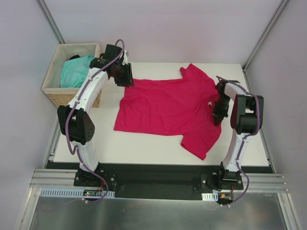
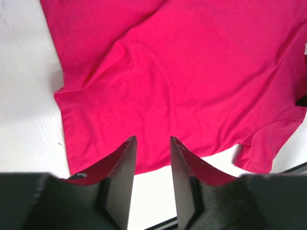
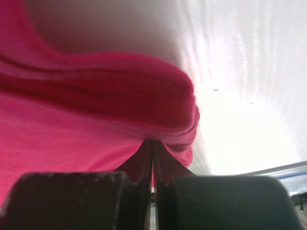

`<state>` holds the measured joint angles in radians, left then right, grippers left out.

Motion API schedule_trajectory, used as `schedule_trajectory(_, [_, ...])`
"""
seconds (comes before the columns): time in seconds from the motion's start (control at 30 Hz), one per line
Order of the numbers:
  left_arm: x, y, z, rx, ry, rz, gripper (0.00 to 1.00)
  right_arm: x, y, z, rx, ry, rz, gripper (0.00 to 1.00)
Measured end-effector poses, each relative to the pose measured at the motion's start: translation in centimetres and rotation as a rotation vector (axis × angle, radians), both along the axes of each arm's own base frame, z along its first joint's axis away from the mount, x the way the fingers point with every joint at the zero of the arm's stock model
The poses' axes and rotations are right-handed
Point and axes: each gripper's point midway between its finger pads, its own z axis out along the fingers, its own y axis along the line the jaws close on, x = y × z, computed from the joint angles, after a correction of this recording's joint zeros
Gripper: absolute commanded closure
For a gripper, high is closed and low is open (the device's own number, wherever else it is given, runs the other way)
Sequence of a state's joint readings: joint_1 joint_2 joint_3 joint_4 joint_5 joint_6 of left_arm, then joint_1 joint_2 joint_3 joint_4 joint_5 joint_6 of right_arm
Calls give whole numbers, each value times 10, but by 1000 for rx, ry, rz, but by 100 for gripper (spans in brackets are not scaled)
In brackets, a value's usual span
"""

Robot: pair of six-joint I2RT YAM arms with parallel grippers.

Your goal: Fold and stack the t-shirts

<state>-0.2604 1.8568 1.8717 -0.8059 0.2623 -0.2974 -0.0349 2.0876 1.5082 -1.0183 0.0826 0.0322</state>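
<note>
Pinching the crimson-pink t-shirt (image 3: 96,143) near its neck, the right hand (image 3: 152,142) has its fingers pressed together on a bunched fold of cloth that humps up just ahead of the tips. The left hand (image 2: 151,141) stands with its fingers partly apart and nothing between them, over the far corner of the shirt's hem. The shirt lies spread on the white counter (image 1: 144,143), hem to the left and neck to the right, with one sleeve toward the far side and one toward the near edge. The turquoise t-shirt (image 1: 76,71) lies crumpled in the wicker basket (image 1: 62,98) at the far left.
</note>
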Motion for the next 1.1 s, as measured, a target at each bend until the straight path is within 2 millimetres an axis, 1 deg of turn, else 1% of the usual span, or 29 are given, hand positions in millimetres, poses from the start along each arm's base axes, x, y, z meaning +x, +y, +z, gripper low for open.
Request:
schedule_trajectory(0.1, [1, 0, 2, -2, -5, 0, 63, -5, -8, 1, -22, 24, -9, 99])
schedule_trajectory(0.3, [1, -2, 5, -11, -10, -6, 61, -15, -34, 0, -55, 51, -62, 99])
schedule_trajectory(0.43, [2, -3, 10, -20, -22, -10, 60, -19, -46, 1, -66, 61, -86, 99])
schedule_trajectory(0.6, [4, -4, 16, -25, -37, -10, 50, -20, -48, 0, -71, 65, -82, 98])
schedule_trajectory(0.63, [4, -4, 18, -25, -41, -10, 46, -20, -48, 1, -70, 63, -81, 94])
schedule_trajectory(0.7, [4, -4, 20, -28, -47, -9, 42, -20, -47, 1, -68, 53, -81, 84])
schedule_trajectory(0.73, [4, -4, 22, -27, -51, -10, 41, -19, -46, 3, -67, 45, -83, 69])
schedule_trajectory(0.77, [4, -4, 23, -29, -54, -9, 40, -19, -46, 6, -66, 33, -81, 63])
schedule_trajectory(0.8, [3, -3, 24, -29, -55, -8, 40, -17, -45, 10, -65, 14, -81, 55])
schedule_trajectory(0.83, [3, -3, 24, -29, -57, -8, 40, -12, -45, 18, -67, -21, -73, 53])
schedule_trajectory(0.9, [3, -3, 26, -30, -60, -8, 39, -5, -43, 35, -73, -93, -69, 52])
schedule_trajectory(1.1, [5, 0, 26, -12, -68, 0, 40, 16, -33, 112, -67, -380, -50, 51])
